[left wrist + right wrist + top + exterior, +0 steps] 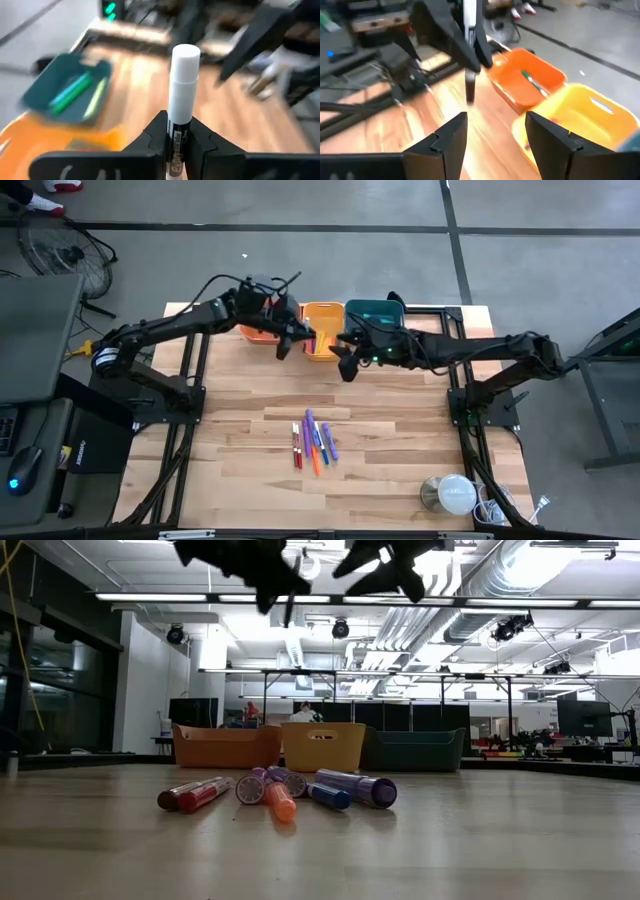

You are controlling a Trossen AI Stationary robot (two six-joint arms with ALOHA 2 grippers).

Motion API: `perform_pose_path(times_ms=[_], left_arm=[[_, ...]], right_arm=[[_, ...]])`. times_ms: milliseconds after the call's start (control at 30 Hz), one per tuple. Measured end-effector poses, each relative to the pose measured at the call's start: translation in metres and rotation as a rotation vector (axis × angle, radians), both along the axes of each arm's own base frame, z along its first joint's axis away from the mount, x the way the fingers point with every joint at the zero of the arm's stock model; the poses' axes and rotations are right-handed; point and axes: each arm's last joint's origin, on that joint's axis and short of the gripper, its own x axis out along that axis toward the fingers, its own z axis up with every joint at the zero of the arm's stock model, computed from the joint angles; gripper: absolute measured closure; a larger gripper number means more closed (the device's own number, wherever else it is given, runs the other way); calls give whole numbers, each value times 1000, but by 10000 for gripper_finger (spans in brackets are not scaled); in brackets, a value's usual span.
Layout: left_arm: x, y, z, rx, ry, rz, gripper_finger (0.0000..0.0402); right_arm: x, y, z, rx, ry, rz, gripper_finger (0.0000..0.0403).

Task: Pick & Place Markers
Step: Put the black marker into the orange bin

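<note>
— So, where does everything sit?

— Biggest first: the worktop [400,480] carries 3 bins along its far edge, the orange bin [256,332], the yellow bin [322,330] and the teal bin [372,312]. My two arms reach in over them. The loose markers [314,442] lie bunched near the middle of the worktop, well apart from the bins; I count about 6.

— And your claws?

— My left claw [178,137] is clamped on a marker with a white cap [183,85], held up in the air near the orange and yellow bins. My right claw [496,131] hangs just beside it with its fingers partly open, holding nothing.

— What could go wrong?

— I judge 2 risks. The claws are close, so a careless swing could knock them together or jar the pen loose. Also, the pen is gripped at 1 narrow spot; if it drops off-centre it could hit a rim and roll away.
</note>
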Motion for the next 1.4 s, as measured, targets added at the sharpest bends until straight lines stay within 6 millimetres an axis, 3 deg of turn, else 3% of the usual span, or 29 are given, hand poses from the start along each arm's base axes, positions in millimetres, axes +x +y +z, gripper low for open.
perform_pose_path(times_ms=[300, 600, 1033, 1400], left_arm=[[-36, 39, -28, 121, 325, 117, 376], [-54, 73, -48, 216, 483, 166, 376], [-48, 98, -95, 280, 757, 122, 376], [-45, 106, -113, 335, 899, 165, 376]], right_arm=[[-10, 1, -7, 55, 101, -42, 213], [-10, 1, -8, 80, 100, -54, 213], [-11, 1, -9, 88, 102, -63, 214], [-11, 0, -9, 85, 102, -67, 213]])
